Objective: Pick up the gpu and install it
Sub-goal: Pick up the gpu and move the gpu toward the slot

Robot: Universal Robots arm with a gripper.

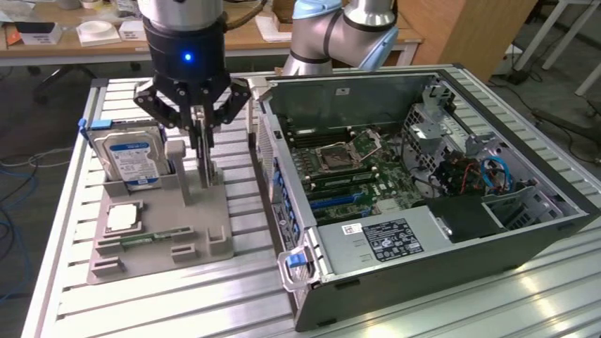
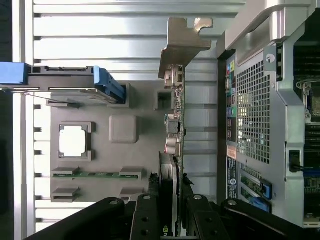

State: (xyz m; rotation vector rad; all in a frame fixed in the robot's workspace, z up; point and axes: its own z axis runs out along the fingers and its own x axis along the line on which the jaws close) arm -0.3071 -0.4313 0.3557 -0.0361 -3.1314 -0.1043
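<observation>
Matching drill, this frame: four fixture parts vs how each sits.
1 thin gpu card with silvery bracket
2 silver hard drive, blue-white label
3 narrow green memory stick
4 square silver processor chip
A flat in a square recess
B on edge, clamped by the black gripper
C in a long narrow slot
D upright in a wide slot
Pairs: 1-B, 2-D, 3-C, 4-A

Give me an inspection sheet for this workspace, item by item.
Surface: slatted metal table, carrying a grey fixture tray and an open computer case.
Job's things: gpu held upright, lifted out of the tray's slot, not yet in the case.
Clutter: hard drive, processor chip and memory stick seated in the tray.
Grippers: gripper shut on the gpu's top edge.
Cables: blue cables inside the case; floor cables at the exterior view's left.
Surroundings: wooden desk behind the table.
</observation>
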